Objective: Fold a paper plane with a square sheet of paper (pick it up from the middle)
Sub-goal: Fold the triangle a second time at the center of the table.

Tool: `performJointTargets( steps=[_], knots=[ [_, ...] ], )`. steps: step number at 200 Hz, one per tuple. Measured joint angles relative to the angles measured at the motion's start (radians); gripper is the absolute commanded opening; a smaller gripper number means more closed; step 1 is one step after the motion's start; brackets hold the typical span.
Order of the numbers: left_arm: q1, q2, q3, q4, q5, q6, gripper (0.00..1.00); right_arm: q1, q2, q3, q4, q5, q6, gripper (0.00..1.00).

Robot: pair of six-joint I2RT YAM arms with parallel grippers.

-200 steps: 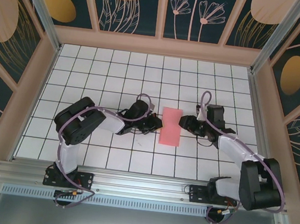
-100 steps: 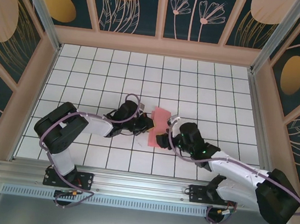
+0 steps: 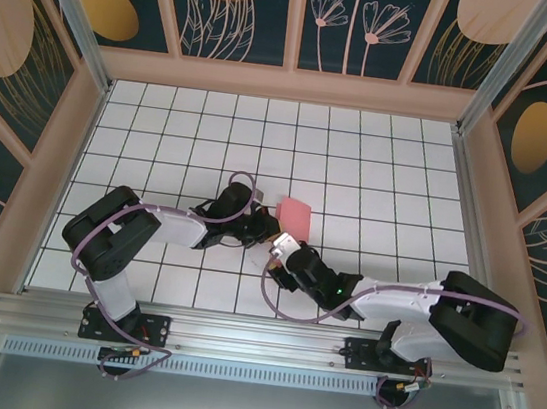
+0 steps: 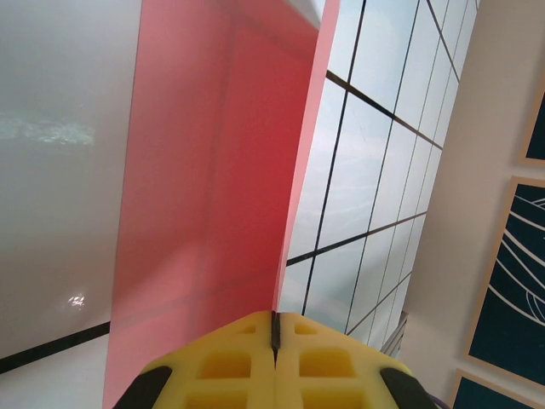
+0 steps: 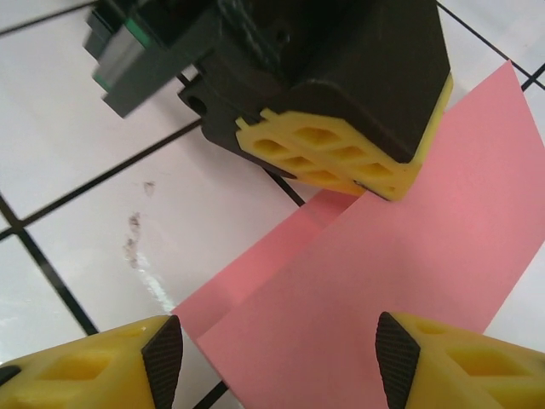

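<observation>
Looking down from above, you have the square sheet of paper [image 3: 296, 212] near the middle of the desk [image 3: 379, 168], doubled over on itself, with both arms crowding in on it. Your left pincer [image 3: 262, 229] is clamped on the sheet's left edge, its yellow pads [image 4: 230, 366] pressed together, and the pink strip lies with its long axis across that pincer's reach. Your right pincer [image 3: 281, 251] sits just near of the paper with its fingers [image 5: 85, 362] apart. It grips nothing, yet the sheet's near corner lies in the gap just ahead of it. So the paper lies close on the far side of the right pincer and to the right of the left one. The right arm looks to me like the free one for the next crease. Whether the sheet is lifted off the desk at the left pincer, I cannot tell.
</observation>
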Motion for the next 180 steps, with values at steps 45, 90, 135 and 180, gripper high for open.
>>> performJointTargets(
  steps=[45,90,135,180],
  knots=[
    [0.000,0.000,0.000,-0.002,0.000,0.000,0.00,0.028,0.105,0.054,0.037,0.089,-0.036,0.54],
    [0.000,0.000,0.006,-0.026,0.000,0.005,0.00,0.035,0.106,0.055,0.047,0.129,-0.036,0.36],
    [0.000,0.000,0.030,-0.063,0.000,0.024,0.01,0.035,0.104,0.055,0.040,0.143,-0.012,0.18],
    [0.000,0.000,0.058,-0.120,-0.021,0.056,0.23,0.004,0.064,0.056,0.013,0.103,0.042,0.00]
  ],
)
